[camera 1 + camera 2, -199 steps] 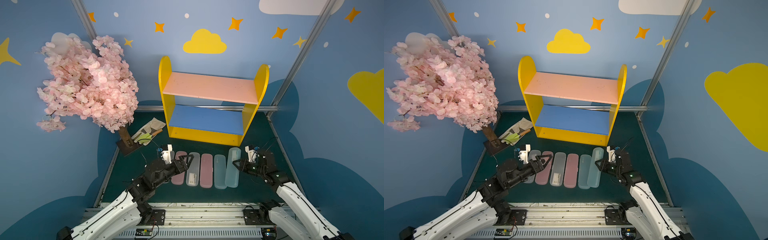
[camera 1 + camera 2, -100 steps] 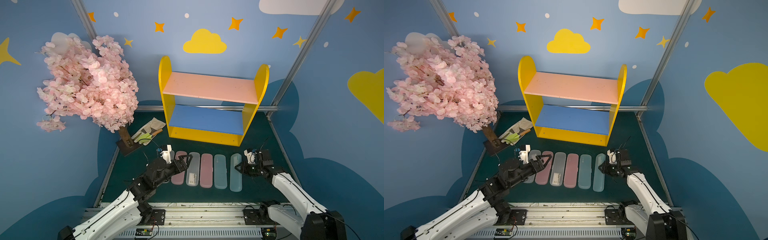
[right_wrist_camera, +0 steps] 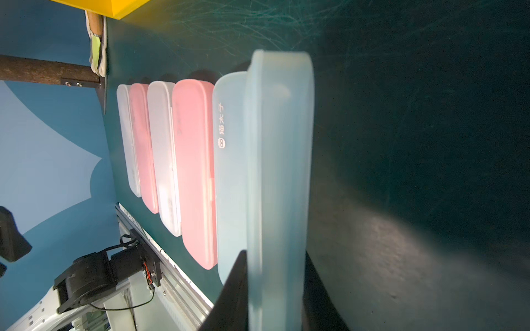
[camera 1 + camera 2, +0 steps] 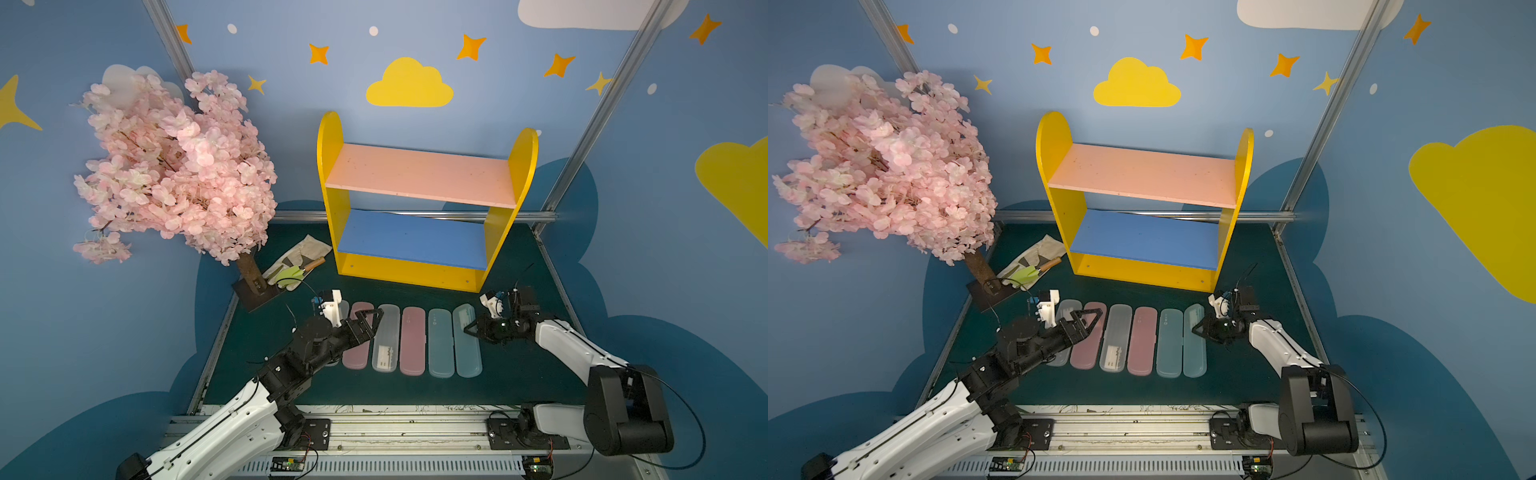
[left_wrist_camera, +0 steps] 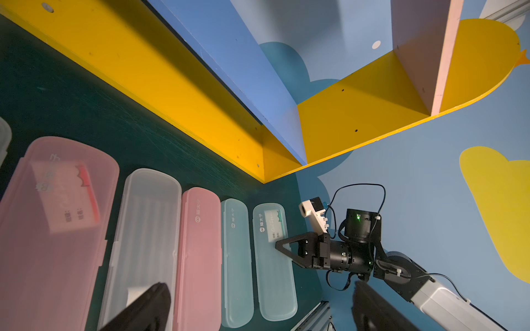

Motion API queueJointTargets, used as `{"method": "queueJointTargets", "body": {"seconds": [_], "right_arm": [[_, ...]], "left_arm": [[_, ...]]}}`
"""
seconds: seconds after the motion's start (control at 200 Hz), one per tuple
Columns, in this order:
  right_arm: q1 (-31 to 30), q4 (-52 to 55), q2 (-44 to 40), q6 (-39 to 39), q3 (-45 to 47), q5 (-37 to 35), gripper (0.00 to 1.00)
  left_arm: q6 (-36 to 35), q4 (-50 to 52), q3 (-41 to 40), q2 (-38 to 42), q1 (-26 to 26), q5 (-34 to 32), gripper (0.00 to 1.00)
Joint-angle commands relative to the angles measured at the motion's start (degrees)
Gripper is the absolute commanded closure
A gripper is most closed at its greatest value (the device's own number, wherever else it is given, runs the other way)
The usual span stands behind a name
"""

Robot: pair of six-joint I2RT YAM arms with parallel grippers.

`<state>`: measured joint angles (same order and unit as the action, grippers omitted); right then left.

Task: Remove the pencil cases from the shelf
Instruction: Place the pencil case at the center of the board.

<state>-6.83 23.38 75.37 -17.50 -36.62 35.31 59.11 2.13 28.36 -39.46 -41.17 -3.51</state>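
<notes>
- Pink and blue boards of the shelf (image 4: 419, 178) are bare.
- Six pencil cases (image 4: 411, 343) lie in a row on the table (image 4: 523, 374), between shelf and front edge.
- My right claw (image 4: 471, 329) clenches the end pale blue case (image 4: 467, 353); my left claw (image 4: 371, 319) hangs released.
- Only the release is left, I judge.

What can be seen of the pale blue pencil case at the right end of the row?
The pale blue pencil case is long and flat, of translucent plastic, with rounded ends and a white label near its far end. It is last in the row, lengthwise toward the shelf, a narrow gap from the other blue case. The right gripper is shut on its outer edge. Whether it rests on the mat cannot be told.
</notes>
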Motion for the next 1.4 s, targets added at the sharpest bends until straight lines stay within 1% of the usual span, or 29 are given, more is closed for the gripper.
{"method": "queueJointTargets", "body": {"seconds": [0.0, 0.27, 0.551, 0.606, 0.691, 0.726, 0.766, 0.801, 0.986, 1.071, 1.181, 1.241, 1.307, 1.397], "right_arm": [[0.3, -1.2, 0.8, 1.7, -1.0, 1.9, 0.83], [1.0, -3.7, 1.4, 0.9, 0.8, -0.1, 0.83], [1.9, -4.2, 3.7, 1.2, 1.1, 0.4, 0.83], [1.9, -4.2, 4.0, 1.2, 1.1, 0.4, 0.82], [2.0, -4.0, 4.3, 1.1, 0.9, 0.1, 0.76], [2.1, -3.8, 4.2, 1.2, 0.9, 0.0, 0.71], [2.1, -3.3, 4.3, 1.2, 0.9, -0.4, 0.62], [2.1, -3.0, 4.3, 1.1, 0.8, -0.7, 0.56], [2.3, -0.7, 3.7, 0.6, 0.5, -3.0, 0.38], [2.4, 0.3, 3.5, 0.3, 0.5, -4.5, 0.32], [2.5, 2.2, 2.9, 0.1, -0.2, -6.7, 0.26], [2.4, 2.6, 2.2, -0.2, -0.1, -8.0, 0.21], [2.4, 3.0, 1.2, -0.6, 0.1, -9.3, 0.14], [2.4, 3.8, -0.6, -0.9, 0.0, -10.8, 0.11]], "left_arm": [[-0.7, -0.5, -0.7, 0.2, 0.4, -0.5, 0.0], [-0.4, -1.2, -0.8, -0.2, 0.6, -0.4, 0.0], [-0.3, -1.4, -0.9, -0.6, 0.7, -0.3, 0.0], [-0.2, -1.4, -1.0, -0.6, 0.7, -0.3, 0.0], [-0.3, -1.4, -1.0, -0.5, 0.8, -0.2, 0.0], [-0.4, -1.2, -1.0, -0.5, 0.8, -0.2, 0.0], [-0.4, -1.1, -1.1, -0.4, 1.0, -0.3, 0.0], [-0.6, -0.9, -1.1, -0.4, 0.9, -0.4, 0.0], [-1.6, 0.3, -0.8, -0.3, 1.2, -0.6, 0.0], [-3.1, 3.2, 0.5, -0.4, 1.3, -1.7, 0.0], [-7.2, 7.6, 2.4, -0.6, 1.3, -4.0, 0.0], [-9.9, 10.1, 3.3, -0.4, 1.3, -5.9, 0.0], [-12.6, 12.2, 3.8, 0.5, 1.3, -8.9, 0.0], [-17.3, 12.8, 3.6, 2.0, 1.3, -12.9, 0.0]]}}
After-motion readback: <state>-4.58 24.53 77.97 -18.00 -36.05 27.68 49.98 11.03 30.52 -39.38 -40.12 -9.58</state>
